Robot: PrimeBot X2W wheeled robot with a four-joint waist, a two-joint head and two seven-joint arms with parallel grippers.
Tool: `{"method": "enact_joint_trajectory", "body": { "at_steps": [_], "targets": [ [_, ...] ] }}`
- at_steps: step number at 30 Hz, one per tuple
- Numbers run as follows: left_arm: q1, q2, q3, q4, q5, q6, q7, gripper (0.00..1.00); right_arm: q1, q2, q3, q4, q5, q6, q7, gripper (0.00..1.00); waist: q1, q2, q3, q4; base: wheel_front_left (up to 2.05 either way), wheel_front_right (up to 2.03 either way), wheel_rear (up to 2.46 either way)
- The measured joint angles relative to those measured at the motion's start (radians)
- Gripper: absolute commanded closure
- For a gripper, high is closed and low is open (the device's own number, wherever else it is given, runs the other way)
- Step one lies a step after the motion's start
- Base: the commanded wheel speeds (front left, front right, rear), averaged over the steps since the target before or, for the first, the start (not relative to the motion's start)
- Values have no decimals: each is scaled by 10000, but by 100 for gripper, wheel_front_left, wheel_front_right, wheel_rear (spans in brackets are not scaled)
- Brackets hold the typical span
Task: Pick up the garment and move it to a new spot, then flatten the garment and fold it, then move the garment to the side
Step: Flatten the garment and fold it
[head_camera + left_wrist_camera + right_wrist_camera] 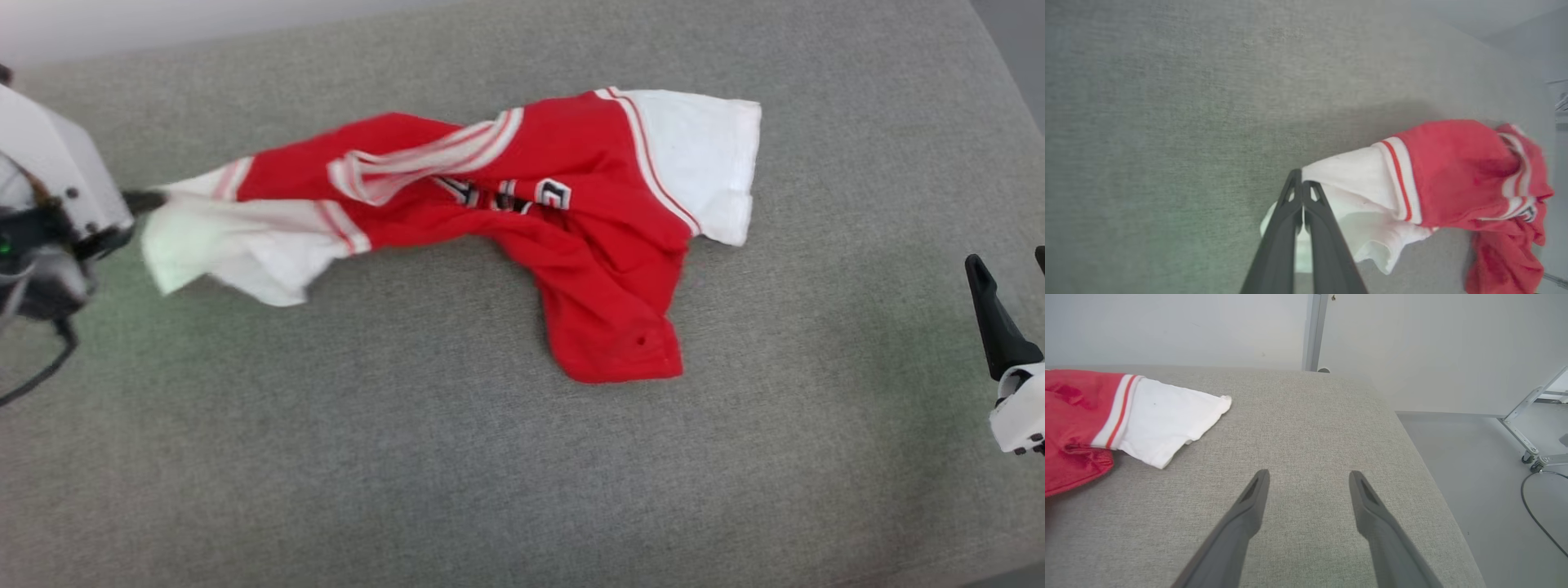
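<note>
left jaws clenched on white sleeve of garment (588, 245), right jaws released, hovering over grey cushion (408, 457), well apart

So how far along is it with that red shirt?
Early days. Done: the left tool is shut on a white sleeve of the shirt. In hand: probably moving it, judging by the stretched, rumpled cloth on the grey surface. Left: flattening, folding and setting it aside; the right tool hangs open, apart from the cloth.
</note>
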Motion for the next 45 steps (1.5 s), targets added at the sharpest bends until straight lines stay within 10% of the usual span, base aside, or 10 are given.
{"method": "enact_joint_trajectory", "body": {
  "at_steps": [5,15,20,31,41,45],
  "targets": [
    [-45,817,-1147,244,1212,550,986,100,-16,23,12,73,13,0,-21,0,0,0,123,-174,0,0,0],
    [151,531,-1020,359,1373,90,-146,100,-20,75,109,182,33,0,-42,0,0,0,165,-165,0,0,0],
    [174,518,-955,347,1760,-489,-1465,0,-24,-12,307,79,19,0,67,0,0,0,8,111,0,0,0],
    [1500,253,-922,-1195,2890,-1080,-5471,0,53,-378,268,-328,-69,0,690,0,0,0,-488,1118,0,0,0],
    [3893,-662,-650,-4023,4838,907,-8592,0,-556,-1156,1080,-428,844,0,2723,0,0,0,-727,2229,0,0,0],
    [5279,-1636,1264,-5484,6702,1707,-8640,0,-1134,-1751,1475,-314,1599,0,4019,0,0,1,-666,2674,0,0,0]
  ]
}}
